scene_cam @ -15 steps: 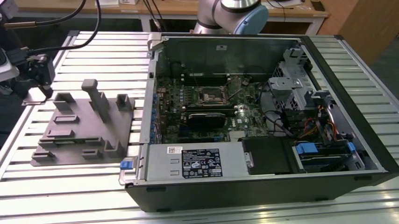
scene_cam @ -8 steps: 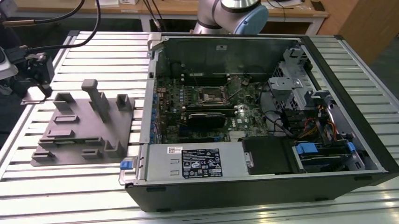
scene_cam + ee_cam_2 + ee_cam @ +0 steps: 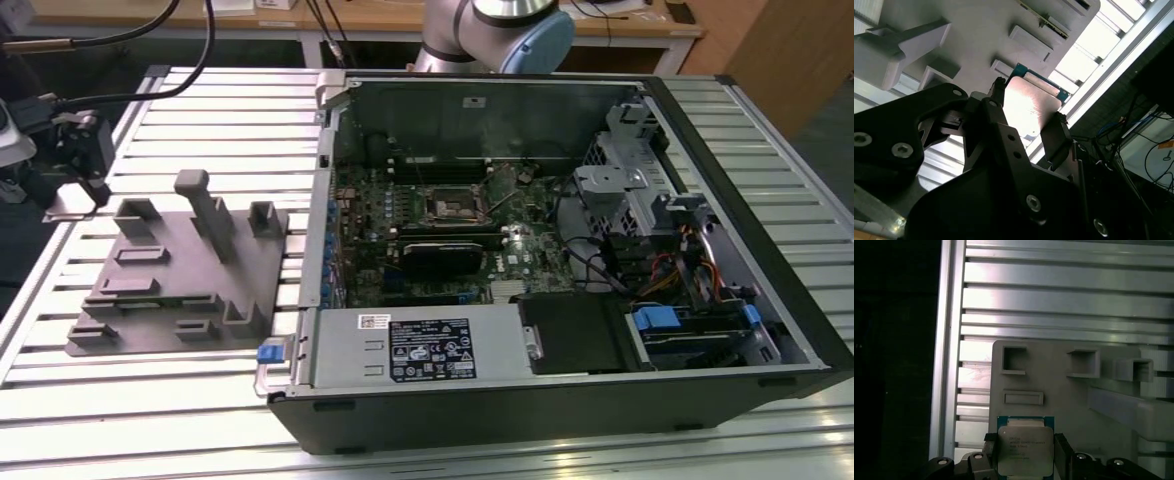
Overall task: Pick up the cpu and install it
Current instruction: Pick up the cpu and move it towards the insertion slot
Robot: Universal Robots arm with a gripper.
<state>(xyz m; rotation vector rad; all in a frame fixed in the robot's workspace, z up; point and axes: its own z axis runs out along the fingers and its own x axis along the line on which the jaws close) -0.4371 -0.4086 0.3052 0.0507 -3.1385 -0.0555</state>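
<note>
Tabletop (image 3: 147,420): ribbed aluminium slats w/ dark grooves betw. them, spans the whole exterior view. Strong glare on the slats in both wrist views.

Far side: pale wooden bench (image 3: 387,18) on white legs (image 3: 310,45). Far corner at the exterior view's right: wooden cabinet (image 3: 787,60).

Past the table edge at the exterior view's left: dark floor (image 3: 20,270), w/ black cables (image 3: 134,35) arching over the far-left corner.

Second wrist view: more cables (image 3: 1154,145) lying beyond the table's edge rail, on a lighter patch.

In the exterior view, the fixture (image 3: 160,280) lies at frame left on the table (image 3: 160,420), with the computer case (image 3: 534,410) centre-right. The cpu (image 3: 1024,452) sits between the fingers (image 3: 991,452) of the gripper (image 3: 1025,437), over the fixture.
</note>
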